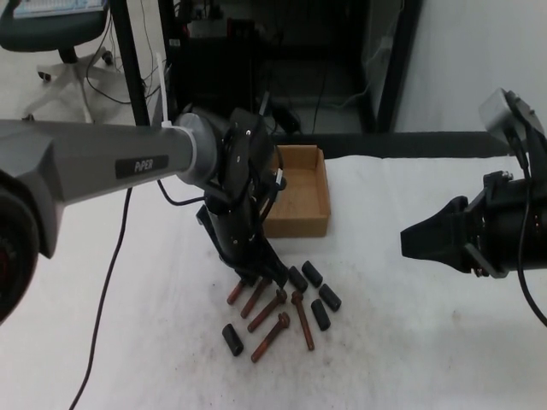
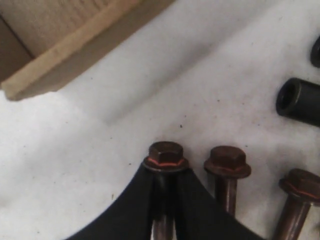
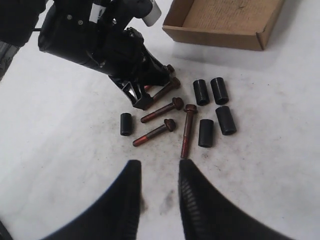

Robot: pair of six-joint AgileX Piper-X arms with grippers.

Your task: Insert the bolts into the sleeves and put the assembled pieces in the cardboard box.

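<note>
1. Two arms over a white bench [image 1: 444,350]. L arm [image 1: 85,162] comes in from the left, wrist bent down at bench centre. R arm [image 1: 513,222] sits at the right edge, clear of the surface.
2. Cardboard box [image 1: 299,224]: open-topped, centre-far on the bench, just beyond the parts pile. One corner shows close by in the left wrist view [image 2: 50,70].
3. L gripper [image 1: 252,278]: down at the far-left end of the pile, on the near side of the box. Fingers closed on the shank of one bolt [image 2: 166,154], whose hex head sticks out past the tips. Can't tell if that bolt is off the bench.
4. R gripper [image 3: 159,165]: fingers apart, empty. In the high view it points left toward the pile [image 1: 406,243], well apart from it.
5. Loose bolts [image 1: 301,320]: four, rust-brown, lying flat and fanned out near of the box. Two lie just beside the gripped one, heads roughly in a row.
6. Sleeves [image 1: 320,314]: five, black, lying on the bench. Four are grouped right of the bolts. Lone sleeve [image 1: 232,339] lies at the near-left of the pile. Bolts and sleeves are separate, not yet joined.
</note>
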